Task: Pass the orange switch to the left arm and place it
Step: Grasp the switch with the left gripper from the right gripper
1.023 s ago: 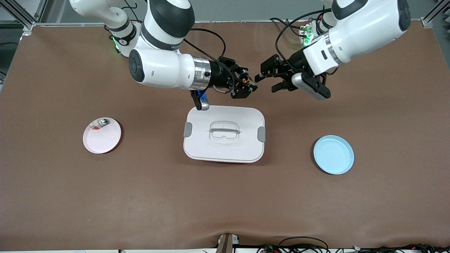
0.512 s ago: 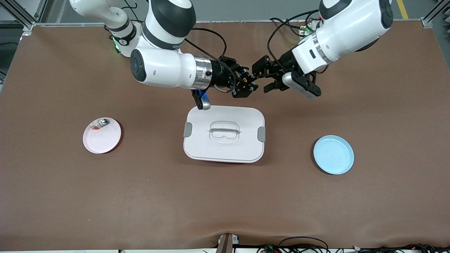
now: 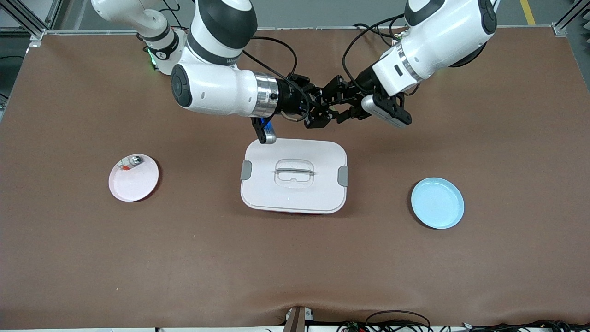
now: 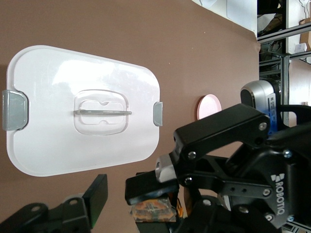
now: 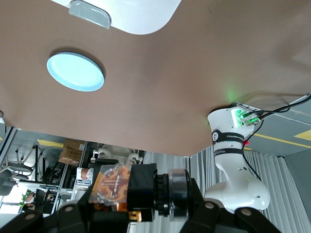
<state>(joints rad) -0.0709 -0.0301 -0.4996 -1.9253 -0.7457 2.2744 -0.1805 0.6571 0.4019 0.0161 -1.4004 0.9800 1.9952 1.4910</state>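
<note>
Pinching the orange switch (image 4: 153, 211) in mid-air above the table beside the box (image 3: 293, 175), the right gripper (image 3: 322, 109) offers it; the left gripper (image 3: 333, 107) brackets it, 2 fingers parted. Tiny, light, rigid: grip its free end.

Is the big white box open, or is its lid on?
Shut. The lid lies flat on the white box, and both grey side latches sit against its sides. What is inside cannot be seen.
</note>
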